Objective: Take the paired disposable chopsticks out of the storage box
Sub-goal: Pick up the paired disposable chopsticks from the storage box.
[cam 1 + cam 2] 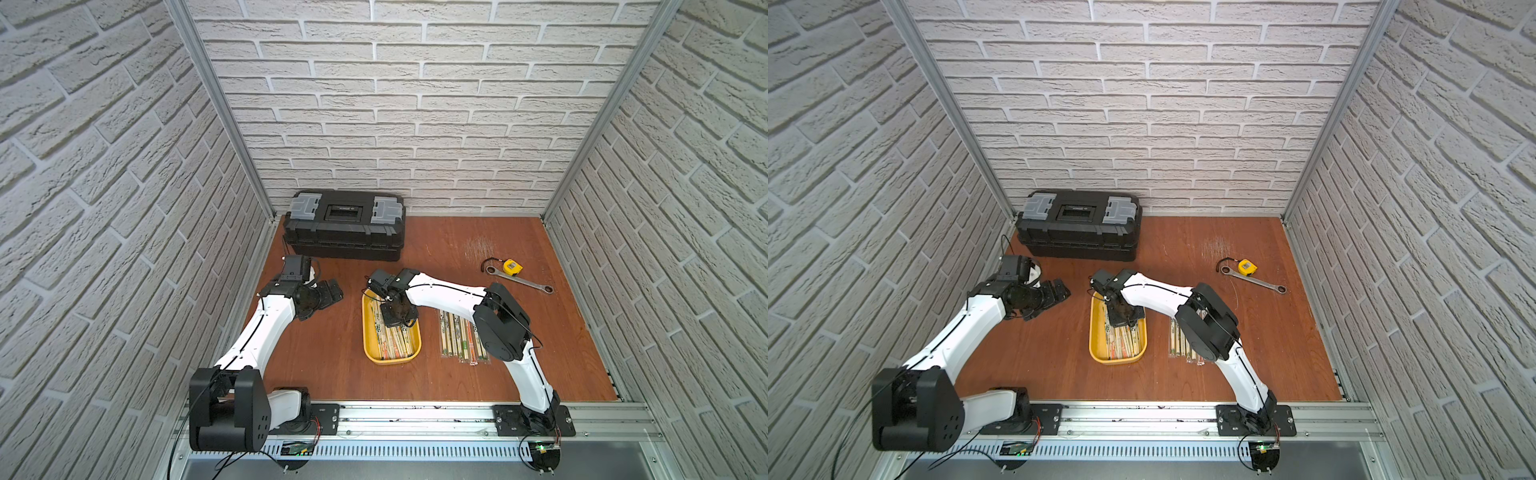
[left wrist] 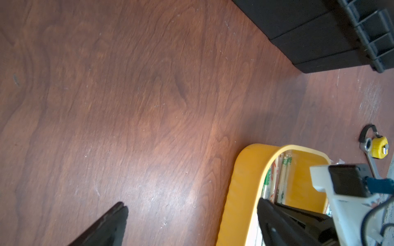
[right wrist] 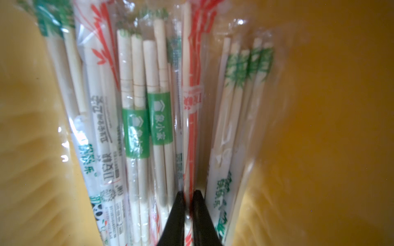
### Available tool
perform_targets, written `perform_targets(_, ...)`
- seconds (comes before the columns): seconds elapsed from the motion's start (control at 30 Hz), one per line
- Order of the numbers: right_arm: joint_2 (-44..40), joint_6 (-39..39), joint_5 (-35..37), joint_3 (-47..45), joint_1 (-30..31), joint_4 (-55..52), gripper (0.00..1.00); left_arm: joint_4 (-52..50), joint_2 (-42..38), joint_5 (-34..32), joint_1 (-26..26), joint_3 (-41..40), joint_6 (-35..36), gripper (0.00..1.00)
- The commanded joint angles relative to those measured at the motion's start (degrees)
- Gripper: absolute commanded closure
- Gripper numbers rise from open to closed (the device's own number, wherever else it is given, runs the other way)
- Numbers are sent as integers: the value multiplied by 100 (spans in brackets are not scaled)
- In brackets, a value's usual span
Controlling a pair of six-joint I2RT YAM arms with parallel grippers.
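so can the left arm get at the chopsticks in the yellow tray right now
Probably yes, at its near end. The left end effector is open beside the yellow tray, bare table between. The right end effector, shut on a pair, covers only the far half; the near chopsticks lie exposed.

Left arm (image 1: 266, 328) extended along the worktop's left edge. Left gripper (image 1: 326, 303) pointing steeply down above the worktop, jaws wide apart. Right arm (image 1: 449, 295) folded toward worktop centre, wrist pitched down. Right gripper (image 3: 188, 192) jaws pinched on one of the paired disposable chopsticks (image 3: 191, 127).
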Motion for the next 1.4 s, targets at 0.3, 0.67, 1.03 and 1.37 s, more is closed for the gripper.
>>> perform_targets(0.3, -715, 78, -83, -74, -16, 49, 92, 116, -67, 102, 41, -92, 27, 2)
perform_targets(0.67, -960, 67, -387, -99, -60, 464, 93, 125, -97, 126, 38, -142, 13, 2)
perform_targets(1.03, -1813, 173, -376, -535, -421, 660, 93, 151, -98, 221, 40, -136, 21, 2)
perform_targets(1.37, -2549, 171, 463, -1290, -947, 200, 92, 186, -131, 235, 15, -136, -46, 2)
